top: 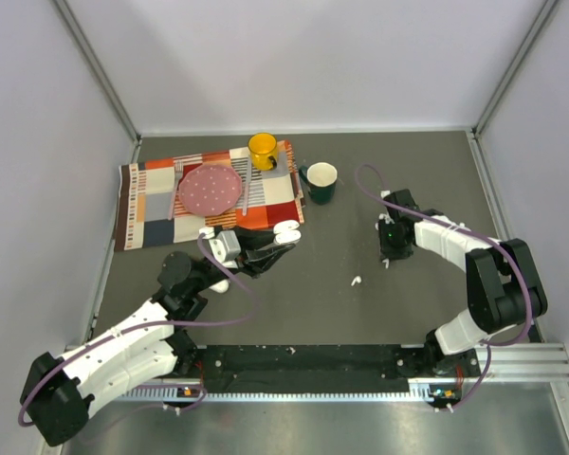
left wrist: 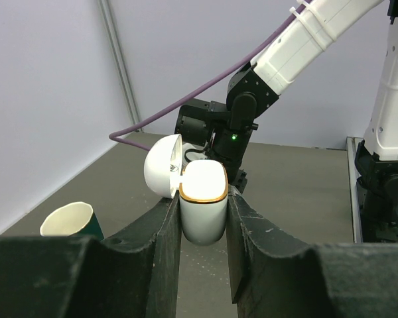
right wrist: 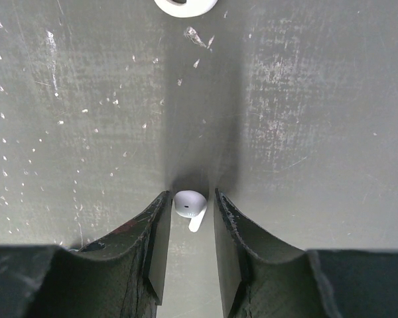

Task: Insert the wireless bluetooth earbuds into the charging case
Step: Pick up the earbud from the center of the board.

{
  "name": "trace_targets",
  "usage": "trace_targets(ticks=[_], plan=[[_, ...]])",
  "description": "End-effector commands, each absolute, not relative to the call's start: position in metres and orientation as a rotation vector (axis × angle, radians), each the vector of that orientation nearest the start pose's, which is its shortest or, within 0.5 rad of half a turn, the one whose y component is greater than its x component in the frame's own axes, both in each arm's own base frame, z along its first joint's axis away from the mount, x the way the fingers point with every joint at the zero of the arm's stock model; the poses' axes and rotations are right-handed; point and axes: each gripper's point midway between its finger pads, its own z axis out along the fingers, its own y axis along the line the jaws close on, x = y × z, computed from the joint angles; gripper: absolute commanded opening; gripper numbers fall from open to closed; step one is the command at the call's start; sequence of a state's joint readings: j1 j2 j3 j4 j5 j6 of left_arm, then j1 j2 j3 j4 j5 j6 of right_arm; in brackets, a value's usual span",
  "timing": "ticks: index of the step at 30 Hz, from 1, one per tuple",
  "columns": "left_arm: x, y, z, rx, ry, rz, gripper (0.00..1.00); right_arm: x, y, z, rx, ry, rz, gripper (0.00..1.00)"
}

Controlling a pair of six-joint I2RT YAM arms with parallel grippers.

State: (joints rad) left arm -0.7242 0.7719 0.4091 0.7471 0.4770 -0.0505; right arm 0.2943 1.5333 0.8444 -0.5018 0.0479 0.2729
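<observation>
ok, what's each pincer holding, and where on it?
Left pincer: case, clamped by the sides of its lower half. Right pincer straddles an earbud; grip can't be told.

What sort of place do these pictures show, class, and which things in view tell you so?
Most likely a robotics lab test cell: a left arm and right arm bolted to a rail, plain grey walls on metal framing, and staged props such as a checked cloth and pink plate.
</observation>
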Motion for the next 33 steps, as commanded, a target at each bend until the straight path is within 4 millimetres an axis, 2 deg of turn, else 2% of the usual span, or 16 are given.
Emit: trace_targets(ticks=[1, 24, 28, 30, 33], plan=[[0.175, -0.263, 0.329, 0.789, 0.955, -0.946, 0.00, 0.284, 0.093, 0.023, -0.028, 2.753, 0.089, 0.30], [0.175, -0.262, 0.326, 0.791, 0.967, -0.938, 0.00, 0.285, 0.094, 0.024, -0.038, 2.747, 0.080, 0.20], [0.176, -0.262, 0.326, 0.789, 0.969, -0.939, 0.00, 0.287, 0.095, 0.027, -0.039, 2.730, 0.084, 0.11], [0.176, -0.262, 0.326, 0.789, 0.968, -0.936, 0.00, 0.289, 0.096, 0.030, -0.041, 2.715, 0.087, 0.11], [0.176, -0.262, 0.327, 0.788, 0.967, -0.937, 0.00, 0.295, 0.101, 0.042, -0.049, 2.664, 0.107, 0.04]])
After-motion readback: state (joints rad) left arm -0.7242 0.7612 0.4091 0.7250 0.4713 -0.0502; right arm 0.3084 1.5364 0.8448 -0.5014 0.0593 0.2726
